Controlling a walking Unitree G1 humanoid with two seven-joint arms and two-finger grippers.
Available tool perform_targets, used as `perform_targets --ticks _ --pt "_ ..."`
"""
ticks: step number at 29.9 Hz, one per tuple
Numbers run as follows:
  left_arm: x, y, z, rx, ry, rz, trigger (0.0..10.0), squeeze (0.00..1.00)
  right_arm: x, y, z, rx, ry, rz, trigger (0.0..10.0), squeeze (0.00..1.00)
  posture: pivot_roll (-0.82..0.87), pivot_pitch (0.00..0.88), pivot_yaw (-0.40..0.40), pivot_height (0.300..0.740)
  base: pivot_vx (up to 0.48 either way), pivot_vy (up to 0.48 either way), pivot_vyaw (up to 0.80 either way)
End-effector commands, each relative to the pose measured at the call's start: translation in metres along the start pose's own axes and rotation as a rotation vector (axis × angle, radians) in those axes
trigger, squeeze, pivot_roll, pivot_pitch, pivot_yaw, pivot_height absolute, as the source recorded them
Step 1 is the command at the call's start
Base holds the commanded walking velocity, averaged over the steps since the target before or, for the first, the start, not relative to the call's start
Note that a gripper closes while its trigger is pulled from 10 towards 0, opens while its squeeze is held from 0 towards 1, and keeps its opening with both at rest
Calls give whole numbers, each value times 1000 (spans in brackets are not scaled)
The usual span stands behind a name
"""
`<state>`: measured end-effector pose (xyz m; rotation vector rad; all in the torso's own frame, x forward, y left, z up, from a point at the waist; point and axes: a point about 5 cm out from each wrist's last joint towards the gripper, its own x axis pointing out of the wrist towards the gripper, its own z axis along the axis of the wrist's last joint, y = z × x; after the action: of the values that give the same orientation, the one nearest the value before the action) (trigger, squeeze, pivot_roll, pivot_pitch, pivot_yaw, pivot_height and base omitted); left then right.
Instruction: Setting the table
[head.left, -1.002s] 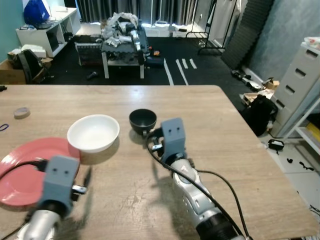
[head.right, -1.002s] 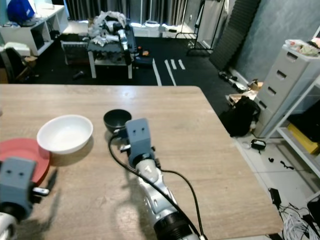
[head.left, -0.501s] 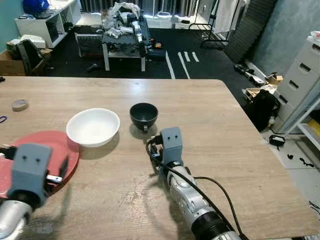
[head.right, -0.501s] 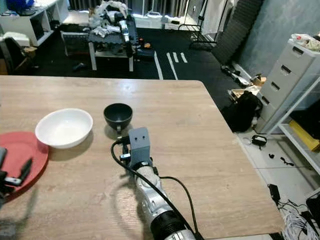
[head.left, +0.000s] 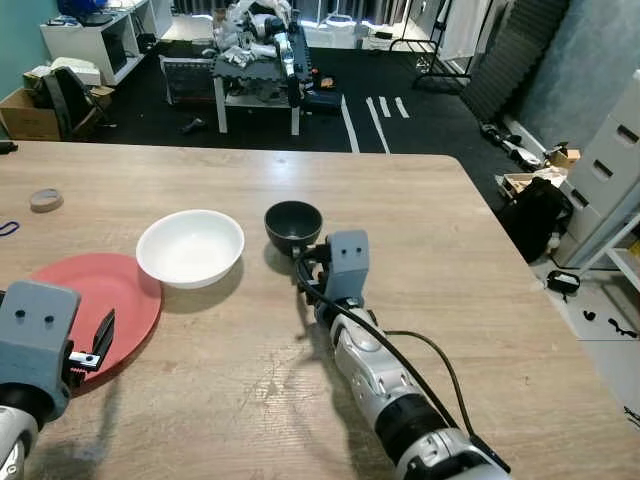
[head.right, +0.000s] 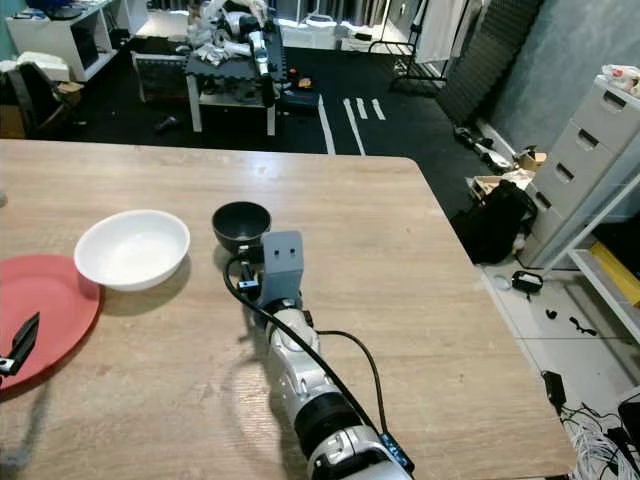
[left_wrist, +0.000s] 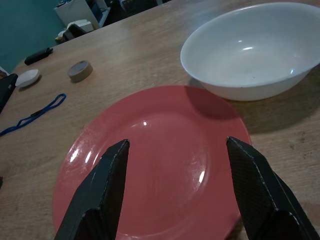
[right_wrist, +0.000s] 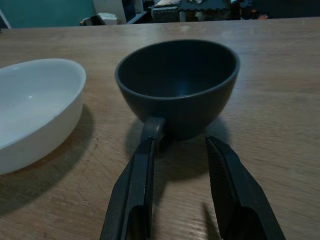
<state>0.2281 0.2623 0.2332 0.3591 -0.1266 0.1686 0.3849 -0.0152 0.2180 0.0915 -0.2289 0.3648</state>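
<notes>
A red plate (head.left: 90, 295) lies at the table's left, with a white bowl (head.left: 190, 248) beside it and a dark cup (head.left: 293, 222) to the bowl's right. My left gripper (left_wrist: 177, 145) hovers open over the plate's near part, its black fingers (head.left: 101, 334) spread wide and holding nothing. My right gripper (right_wrist: 179, 145) is open and low on the table just in front of the cup. The cup's handle (right_wrist: 152, 127) points toward it and sits right at one fingertip; the jaws do not close on anything. In the head views the right wrist's grey box (head.left: 346, 263) hides those fingers.
A grey tape roll (head.left: 45, 199) and a blue cord (head.left: 8, 228) lie at the far left of the wooden table (head.left: 450, 260). The table's right edge drops to a floor with a black bag (head.left: 535, 215) and a drawer unit (head.left: 615, 160).
The head view has shifted. My left arm moved left, from beside the white bowl to over the red plate's near edge. My right gripper stays just in front of the cup.
</notes>
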Motion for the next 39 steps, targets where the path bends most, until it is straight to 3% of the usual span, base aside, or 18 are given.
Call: perform_targets --ticks 1,13,28,33,34,39 --pt "-5 0 -2 -7 20 4 10000 0 0 49 -5 83 19 98 10000 0 403 267 22 740 0 0 0" --pt "-6 -5 -3 -17 28 4 10000 0 3 55 -1 143 10 107 10000 0 400 273 17 740 0 0 0" --pt "-5 -13 -5 -33 38 -9 10000 0 3 74 14 219 -69 188 10000 0 389 274 18 740 0 0 0" --pt "-4 -13 -5 -34 37 -10 10000 0 2 81 15 212 -78 210 10000 0 389 273 19 740 0 0 0" --pt "-4 -13 -5 -33 37 -8 10000 0 -1 89 9 185 -49 219 10000 0 394 275 18 740 0 0 0" --pt "-5 -14 -4 -33 38 -6 10000 0 -3 94 1 154 -10 202 10000 0 401 278 19 740 0 0 0"
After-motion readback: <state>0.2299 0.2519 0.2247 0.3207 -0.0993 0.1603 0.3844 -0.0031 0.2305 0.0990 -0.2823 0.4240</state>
